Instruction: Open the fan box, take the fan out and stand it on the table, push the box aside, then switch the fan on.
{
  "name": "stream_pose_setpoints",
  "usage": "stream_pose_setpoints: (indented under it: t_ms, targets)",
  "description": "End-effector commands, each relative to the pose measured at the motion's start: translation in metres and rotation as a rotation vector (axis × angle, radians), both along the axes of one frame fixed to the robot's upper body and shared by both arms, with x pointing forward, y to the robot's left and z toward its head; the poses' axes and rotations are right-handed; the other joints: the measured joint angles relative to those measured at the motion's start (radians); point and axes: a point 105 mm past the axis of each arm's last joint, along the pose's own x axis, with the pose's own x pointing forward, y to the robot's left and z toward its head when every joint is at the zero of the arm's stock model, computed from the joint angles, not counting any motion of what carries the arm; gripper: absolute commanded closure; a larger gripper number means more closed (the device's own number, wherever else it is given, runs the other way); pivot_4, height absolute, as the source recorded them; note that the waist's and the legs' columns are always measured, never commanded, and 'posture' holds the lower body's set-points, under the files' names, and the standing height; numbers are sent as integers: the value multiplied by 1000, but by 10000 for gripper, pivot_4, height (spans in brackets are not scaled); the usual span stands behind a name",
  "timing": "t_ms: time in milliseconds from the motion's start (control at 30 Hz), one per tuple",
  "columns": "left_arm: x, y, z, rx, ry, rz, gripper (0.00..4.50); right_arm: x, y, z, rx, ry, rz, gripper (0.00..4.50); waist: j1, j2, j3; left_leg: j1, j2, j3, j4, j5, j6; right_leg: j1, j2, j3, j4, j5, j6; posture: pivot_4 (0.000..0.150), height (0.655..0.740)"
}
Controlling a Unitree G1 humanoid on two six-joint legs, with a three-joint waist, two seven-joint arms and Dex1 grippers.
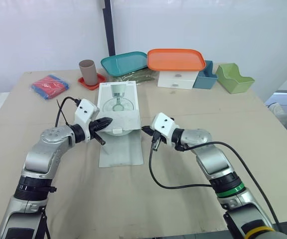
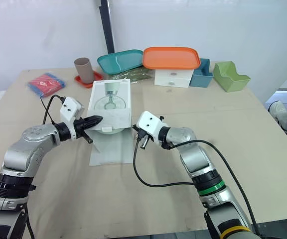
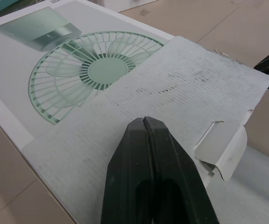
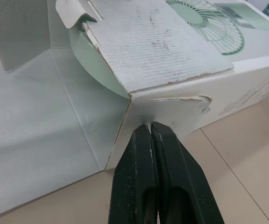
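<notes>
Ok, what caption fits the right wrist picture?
Shut right gripper at a torn corner of the open fan box, pale green fan showing inside.

No text is legible; faint print on the flap of the fan box [image 3: 181, 88] is too blurred to read

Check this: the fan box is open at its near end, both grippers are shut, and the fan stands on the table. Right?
Wrong on the fan: it lies inside the fan box, as the right wrist view shows. The box is open at its near end, and the left gripper and right gripper are shut.
</notes>
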Motion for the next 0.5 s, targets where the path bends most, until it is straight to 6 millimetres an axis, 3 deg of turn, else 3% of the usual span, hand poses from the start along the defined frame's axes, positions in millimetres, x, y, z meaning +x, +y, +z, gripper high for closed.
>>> stream_pose_setpoints:
  t_ms: [33,333,500]
  targets:
    - [-1,-4,-8,14,30,-6,45000,1,7,9,19,-58,18,44595,0,0,0,0,0,0,0,0,0,0,0,0,0,0,0,1500,7400]
    - [1,-7,-7,15,22,-10,45000,3,9,8,51,-47,18,44595,0,0,0,0,0,0,0,0,0,0,0,0,0,0,0,1500,7400]
    - [-1,-11,-7,13,22,-21,45000,11,-2,14,41,-84,-13,44595,0,0,0,0,0,0,0,0,0,0,0,0,0,0,0,1500,7400]
